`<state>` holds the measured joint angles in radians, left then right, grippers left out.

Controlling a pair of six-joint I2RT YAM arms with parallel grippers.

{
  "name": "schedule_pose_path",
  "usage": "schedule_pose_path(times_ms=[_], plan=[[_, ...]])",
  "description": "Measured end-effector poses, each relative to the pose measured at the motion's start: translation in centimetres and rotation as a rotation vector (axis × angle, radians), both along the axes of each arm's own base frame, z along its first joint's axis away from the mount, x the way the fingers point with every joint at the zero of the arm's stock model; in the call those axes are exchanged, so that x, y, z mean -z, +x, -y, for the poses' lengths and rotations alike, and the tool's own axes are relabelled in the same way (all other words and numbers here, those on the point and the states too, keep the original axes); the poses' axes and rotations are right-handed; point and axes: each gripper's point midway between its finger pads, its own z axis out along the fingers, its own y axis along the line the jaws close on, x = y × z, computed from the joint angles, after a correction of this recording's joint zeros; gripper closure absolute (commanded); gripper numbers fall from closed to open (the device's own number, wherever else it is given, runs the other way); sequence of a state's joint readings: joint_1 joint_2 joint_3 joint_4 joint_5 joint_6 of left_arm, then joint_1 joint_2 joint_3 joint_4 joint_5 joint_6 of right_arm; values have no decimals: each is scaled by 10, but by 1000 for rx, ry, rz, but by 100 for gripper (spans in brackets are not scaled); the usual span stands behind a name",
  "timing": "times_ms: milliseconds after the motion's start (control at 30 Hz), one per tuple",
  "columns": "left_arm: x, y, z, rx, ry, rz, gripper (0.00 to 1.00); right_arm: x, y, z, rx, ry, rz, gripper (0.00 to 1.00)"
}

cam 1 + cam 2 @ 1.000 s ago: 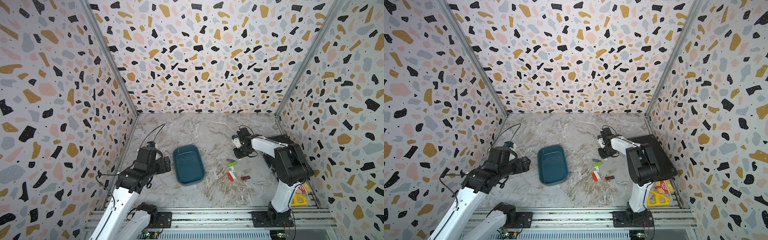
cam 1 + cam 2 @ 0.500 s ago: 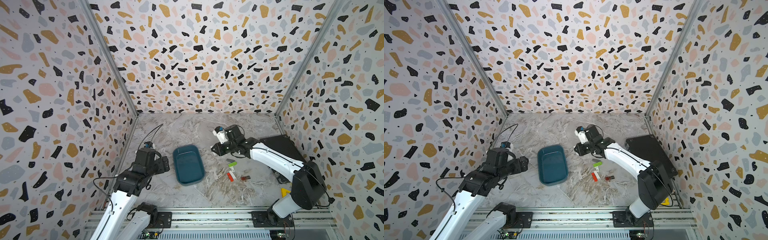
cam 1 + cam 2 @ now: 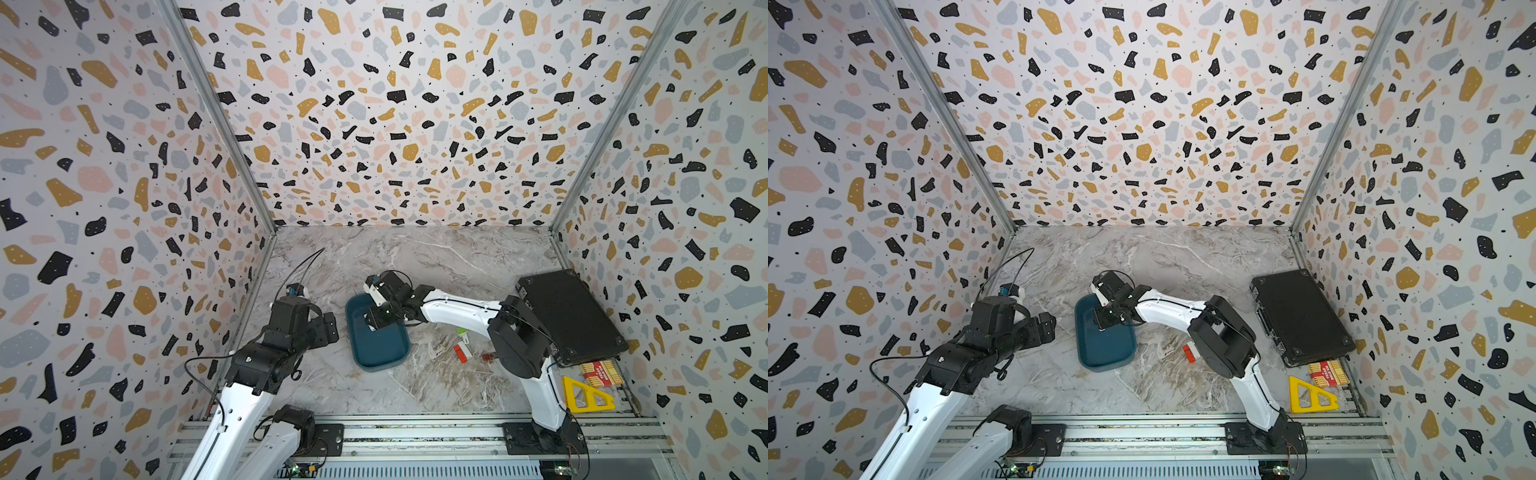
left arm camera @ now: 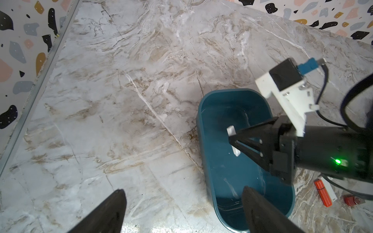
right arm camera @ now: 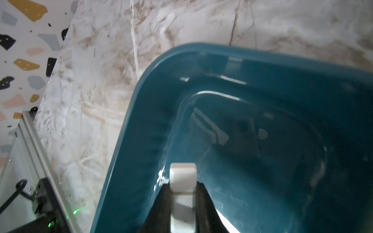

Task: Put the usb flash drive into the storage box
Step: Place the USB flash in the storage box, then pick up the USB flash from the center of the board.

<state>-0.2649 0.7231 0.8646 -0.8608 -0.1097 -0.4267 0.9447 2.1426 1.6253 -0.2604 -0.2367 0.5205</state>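
The storage box (image 3: pixel 376 349) (image 3: pixel 1105 349) is a shallow teal tray in the middle of the marble table. My right gripper (image 3: pixel 374 321) (image 3: pixel 1102 318) (image 5: pixel 182 184) hangs over its far half, shut on a white usb flash drive (image 5: pixel 183 175) (image 4: pixel 231 130). The drive's end sticks out past the fingertips, pointing down into the box (image 5: pixel 141 131). My left gripper (image 3: pixel 329 327) (image 4: pixel 181 191) stands open and holds nothing, just left of the box (image 4: pixel 201 125); one of its fingers shows in front of the box's near rim.
A red and white stick (image 3: pixel 462 352), a green one (image 3: pixel 461 332) and a small red piece (image 3: pixel 488 356) lie right of the box. A flat black case (image 3: pixel 569 316) sits at the right wall, with a yellow triangle (image 3: pixel 586 395) and a red packet (image 3: pixel 600 372) in front of it.
My right arm has swung left from the right side of the table to above the box, carrying the white drive. The left arm has barely moved.
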Motion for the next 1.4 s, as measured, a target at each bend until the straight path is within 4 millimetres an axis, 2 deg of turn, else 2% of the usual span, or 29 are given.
schedule_pose_path(times_ms=[67, 167, 267, 333, 433, 533, 600, 667, 733, 867, 933, 1000, 1067, 1167, 1400], plan=[[1, 0, 0, 2, 3, -4, 1, 9, 3, 0, 10, -20, -3, 56], [1, 0, 2, 15, 3, -3, 0, 10, 5, 5, 12, -54, 0, 52], [0, -1, 8, 46, -6, -3, 4, -6, 11, 21, 24, -73, 46, 51], [1, -2, 15, 82, -16, -10, 7, -29, 11, 44, 35, -69, 83, 52], [3, -4, 34, 175, -36, -33, 12, -76, 21, 110, 117, -50, 164, 51], [0, -7, 70, 315, -28, -54, 12, -119, 44, 207, 304, -26, 266, 50], [-1, -13, 103, 428, -20, -67, 13, -126, 54, 277, 462, -50, 309, 50], [3, -20, 135, 519, -7, -91, 13, -111, 56, 335, 601, -112, 299, 50], [8, -26, 167, 606, 22, -112, 12, -81, 50, 370, 695, -175, 233, 51], [22, -27, 231, 760, 93, -147, 13, -8, 31, 411, 820, -275, 35, 55], [35, -20, 256, 815, 121, -163, 15, 20, 18, 425, 864, -304, -55, 55], [52, -11, 277, 867, 149, -190, 16, 39, 6, 437, 905, -327, -113, 55], [72, -4, 298, 927, 174, -221, 19, 47, -2, 446, 940, -333, -126, 55], [93, 6, 326, 1003, 207, -245, 20, 48, -3, 449, 966, -322, -107, 55], [107, 26, 381, 1152, 220, -216, 27, 43, 8, 448, 984, -287, -67, 56]])
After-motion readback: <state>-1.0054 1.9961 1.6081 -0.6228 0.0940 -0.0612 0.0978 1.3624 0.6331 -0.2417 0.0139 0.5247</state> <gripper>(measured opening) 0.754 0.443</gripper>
